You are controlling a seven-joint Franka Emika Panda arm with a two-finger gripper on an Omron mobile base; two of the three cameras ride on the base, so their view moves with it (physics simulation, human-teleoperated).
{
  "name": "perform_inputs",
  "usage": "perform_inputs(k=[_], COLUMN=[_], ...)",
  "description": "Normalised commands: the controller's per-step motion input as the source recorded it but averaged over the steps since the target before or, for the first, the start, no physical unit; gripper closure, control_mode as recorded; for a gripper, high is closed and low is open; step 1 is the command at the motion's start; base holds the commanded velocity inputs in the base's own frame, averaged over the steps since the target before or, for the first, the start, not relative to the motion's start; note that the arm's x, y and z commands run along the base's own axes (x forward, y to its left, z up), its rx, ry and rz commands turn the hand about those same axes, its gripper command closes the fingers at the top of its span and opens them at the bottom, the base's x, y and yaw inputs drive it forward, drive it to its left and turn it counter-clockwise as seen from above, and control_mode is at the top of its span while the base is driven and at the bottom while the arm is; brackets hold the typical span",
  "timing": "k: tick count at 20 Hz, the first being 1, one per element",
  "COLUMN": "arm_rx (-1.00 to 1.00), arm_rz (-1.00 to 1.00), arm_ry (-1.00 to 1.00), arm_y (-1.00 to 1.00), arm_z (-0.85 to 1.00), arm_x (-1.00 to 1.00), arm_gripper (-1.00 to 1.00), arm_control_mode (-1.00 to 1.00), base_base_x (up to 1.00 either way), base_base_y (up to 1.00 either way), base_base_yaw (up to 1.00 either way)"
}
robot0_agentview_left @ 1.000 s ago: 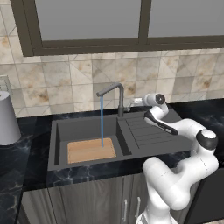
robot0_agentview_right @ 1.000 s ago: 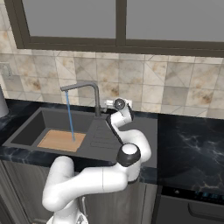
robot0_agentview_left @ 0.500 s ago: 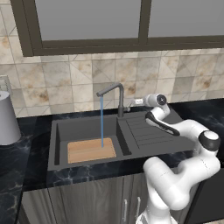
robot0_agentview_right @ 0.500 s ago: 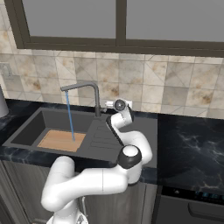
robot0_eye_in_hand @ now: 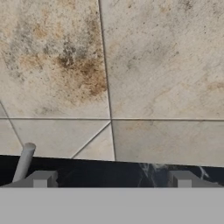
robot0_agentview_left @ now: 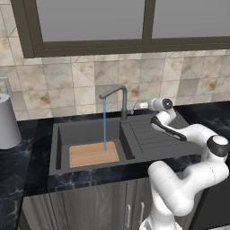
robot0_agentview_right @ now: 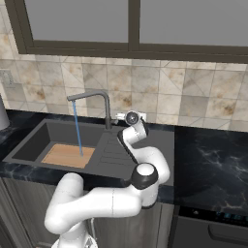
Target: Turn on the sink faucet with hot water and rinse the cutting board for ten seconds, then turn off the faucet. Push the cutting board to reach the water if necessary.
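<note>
While water (robot0_agentview_left: 104, 126) falls, cutting board (robot0_agentview_left: 93, 154) in sink (robot0_agentview_left: 63, 134).

Arm folded up from base, elbow high, forearm reaching forward and down toward the back wall. Hand held roughly level, pointing forward at the wall. Gripper (robot0_eye_in_hand: 112, 181) jaws spread wide, nothing between the fingertips (robot0_eye_in_hand: 42, 179). Gripper (robot0_agentview_left: 140, 106) empty.

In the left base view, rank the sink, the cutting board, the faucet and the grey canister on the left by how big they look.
1. Sink, clearly the largest.
2. Cutting board and grey canister look about alike; the canister is cut off by the picture's edge, so no ranking.
3. Faucet, slim, the smallest.
</note>
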Motion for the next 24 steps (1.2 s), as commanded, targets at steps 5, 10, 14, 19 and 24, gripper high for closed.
perform_inputs(k=[5, 10, 14, 19, 24], arm_rx=[0.00, 0.00, 0.00, 0.00, 0.00], arm_rz=[0.00, 0.00, 0.00, 0.00, 0.00], arm_ry=[0.00, 0.00, 0.00, 0.00, 0.00], arm_y=[-0.01, 0.00, 0.00, 0.00, 0.00], arm_z=[0.00, 0.00, 0.00, 0.00, 0.00], arm_x=[0.06, 0.10, 0.08, 0.00, 0.00], arm_gripper=[-1.00, -1.00, -1.00, -1.00, -1.00], arm_control_mode=[-1.00, -1.00, -1.00, -1.00, -1.00], base_base_x=[0.00, 0.00, 0.00, 0.00, 0.00], base_base_y=[0.00, 0.00, 0.00, 0.00, 0.00], base_base_yaw=[0.00, 0.00, 0.00, 0.00, 0.00])
